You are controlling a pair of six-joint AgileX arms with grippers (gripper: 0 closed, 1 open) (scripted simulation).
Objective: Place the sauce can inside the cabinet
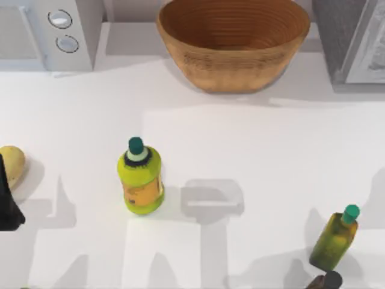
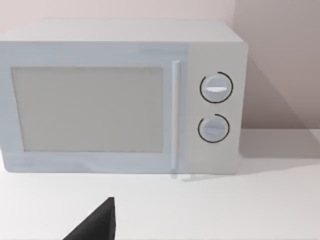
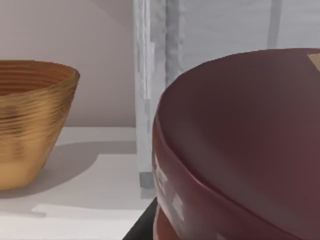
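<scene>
Top view: the cabinet fills the upper right corner of the frame, its pale door panel turned toward the surface. A woven basket stands at upper centre and a white microwave at upper left. A lime-green bottle stands at centre left, a slim olive bottle at lower right, and a yellowish fruit at the left edge. A dark part of the left arm lies at the lower left edge, parked; whether the left end effector is spread or pressed together cannot be told. At the bottom edge, lower right, a small dark shape shows just beside the olive bottle; what it is cannot be told.

Left wrist view: the microwave faces the camera with its two round knobs, well apart from the task's things.

Right wrist view: the sauce can looms at the right of the frame, its maroon top tilted and very close to the lens, so I judge it is carried by the right end effector, though the fingers are hidden and their state cannot be told. The cabinet's frame stands behind it, the basket at the left.

To do this step well, I would keep the can level, pass clear of the olive bottle and basket, and check that the door is open before going in.
</scene>
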